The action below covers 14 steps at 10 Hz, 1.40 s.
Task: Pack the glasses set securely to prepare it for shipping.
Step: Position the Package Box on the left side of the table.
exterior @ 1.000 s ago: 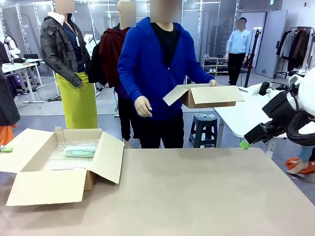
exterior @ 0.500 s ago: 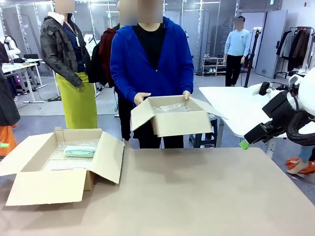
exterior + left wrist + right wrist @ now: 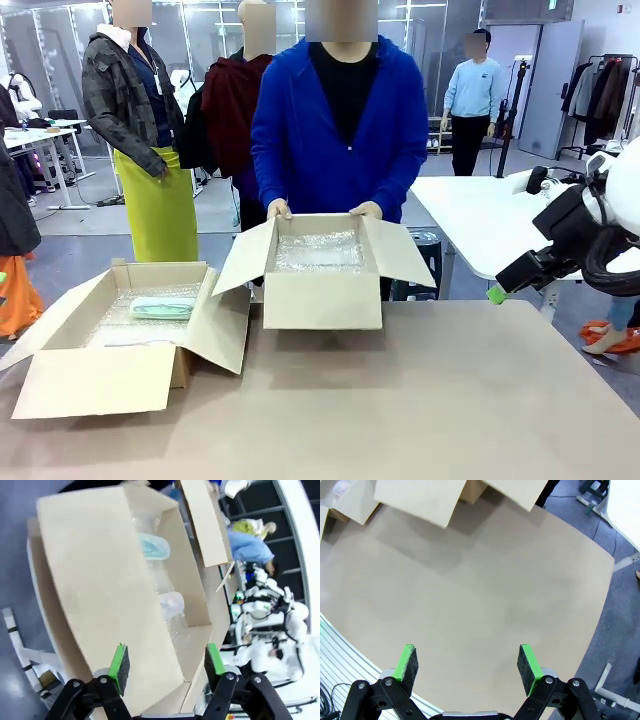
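- Front view: person [image 3: 340, 130] in a blue top stands at the far side of my worktop [image 3: 400, 400], both hands on the back rim of a second cardboard box [image 3: 322, 270] whose flaps stand open; bubble wrap [image 3: 318, 252] lines its inside.
- Front view: at the worktop's left sits the first cardboard box [image 3: 120, 340], flaps spread, also lined with bubble wrap. I see the mint-green glasses case [image 3: 163, 307] lying inside it toward the back, and something pale nearer the front that I cannot make out from here.
- Front view: my right arm's end effector [image 3: 497, 294] hangs off the right edge of the worktop, a green pad showing at its tip; its opening I cannot judge from this angle.
- Left wrist view: my left end effector [image 3: 167, 662] is released, its green pads spread apart and gripping nothing, hovering by the first box's near wall. Inside I see the mint-green case [image 3: 155, 547] and, just beside it on the bubble wrap, the pale translucent glasses case [image 3: 172, 602].
- Right wrist view: my right end effector [image 3: 465, 664] is released, pads wide apart over bare worktop [image 3: 480, 590], nothing between them; cardboard flaps [image 3: 420, 500] show at the top edge.
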Each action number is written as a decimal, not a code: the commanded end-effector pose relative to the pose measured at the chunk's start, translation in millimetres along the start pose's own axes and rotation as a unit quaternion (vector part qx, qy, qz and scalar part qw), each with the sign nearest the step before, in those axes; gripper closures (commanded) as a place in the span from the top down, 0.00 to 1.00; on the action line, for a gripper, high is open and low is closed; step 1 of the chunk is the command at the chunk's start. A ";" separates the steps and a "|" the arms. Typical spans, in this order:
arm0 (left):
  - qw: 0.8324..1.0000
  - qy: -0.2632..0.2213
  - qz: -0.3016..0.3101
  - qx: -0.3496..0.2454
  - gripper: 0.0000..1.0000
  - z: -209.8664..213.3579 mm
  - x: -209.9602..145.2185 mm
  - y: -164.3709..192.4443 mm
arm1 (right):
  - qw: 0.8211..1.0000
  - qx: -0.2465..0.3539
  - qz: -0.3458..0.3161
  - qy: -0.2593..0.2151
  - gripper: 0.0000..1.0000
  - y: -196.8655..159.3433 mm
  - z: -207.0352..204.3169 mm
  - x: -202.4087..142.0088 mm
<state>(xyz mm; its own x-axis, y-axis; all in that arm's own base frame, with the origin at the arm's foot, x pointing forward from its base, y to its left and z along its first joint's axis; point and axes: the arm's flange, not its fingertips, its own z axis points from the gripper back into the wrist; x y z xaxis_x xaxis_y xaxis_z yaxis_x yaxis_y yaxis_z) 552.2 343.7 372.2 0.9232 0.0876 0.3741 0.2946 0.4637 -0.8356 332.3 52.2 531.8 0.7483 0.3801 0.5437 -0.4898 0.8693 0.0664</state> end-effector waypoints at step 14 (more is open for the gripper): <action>0.848 0.208 -0.434 0.222 0.76 -185.5 -111.1 -284.5 | 1.000 -0.003 0.004 -0.004 1.00 -0.3 -0.2 1.1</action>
<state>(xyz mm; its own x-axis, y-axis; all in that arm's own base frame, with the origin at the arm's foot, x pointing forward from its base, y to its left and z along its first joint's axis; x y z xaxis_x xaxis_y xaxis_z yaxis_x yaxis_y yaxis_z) 417.8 41.2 501.8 0.4333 -0.7126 0.5517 0.8789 0.4696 -0.0838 332.3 52.5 531.9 0.7478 0.3808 0.5439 -0.4909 0.8686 0.0668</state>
